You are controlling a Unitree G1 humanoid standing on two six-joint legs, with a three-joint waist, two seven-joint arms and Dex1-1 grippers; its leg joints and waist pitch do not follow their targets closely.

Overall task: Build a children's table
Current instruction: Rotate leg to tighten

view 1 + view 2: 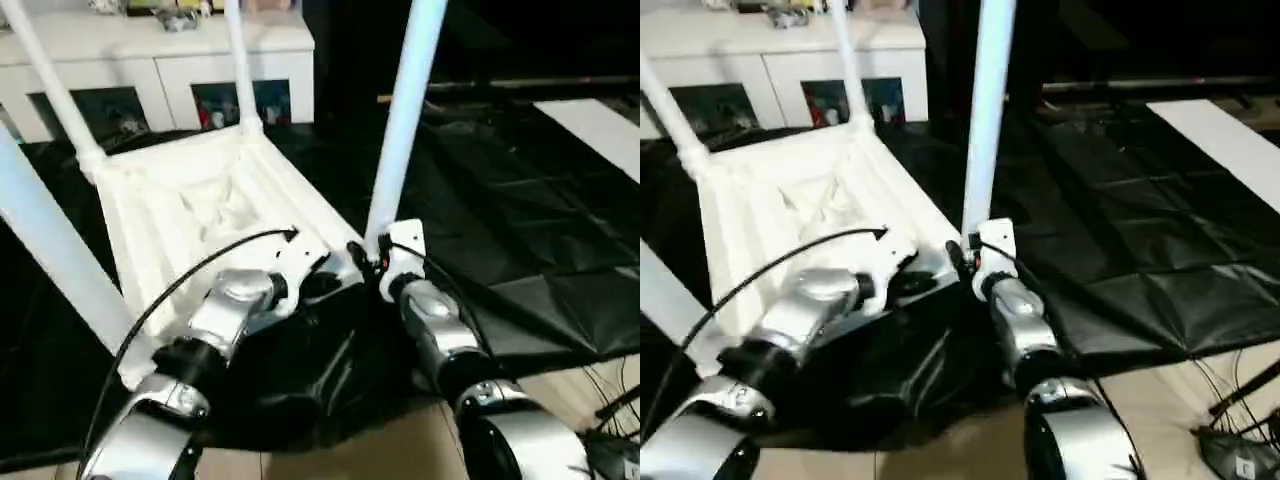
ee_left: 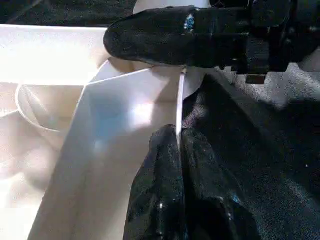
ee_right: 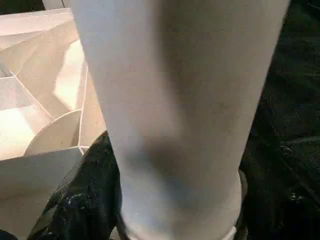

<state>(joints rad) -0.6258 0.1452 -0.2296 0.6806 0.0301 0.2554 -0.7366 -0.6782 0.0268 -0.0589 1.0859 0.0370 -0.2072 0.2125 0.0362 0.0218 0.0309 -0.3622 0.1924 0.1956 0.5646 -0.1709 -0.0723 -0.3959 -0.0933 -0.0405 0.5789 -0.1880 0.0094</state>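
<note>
Left pincer (image 2: pixel 179 145) shut on tabletop's thin white rim (image 2: pixel 180 102), right pincer's finger (image 2: pixel 165 35) beyond.

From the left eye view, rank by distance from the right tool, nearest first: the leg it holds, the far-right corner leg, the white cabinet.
1. The leg held in the right tool, standing in the tabletop's near corner.
2. The far-right corner leg, upright at the top's far end, to the left in the picture.
3. The white cabinet, behind the table, along the back.
</note>
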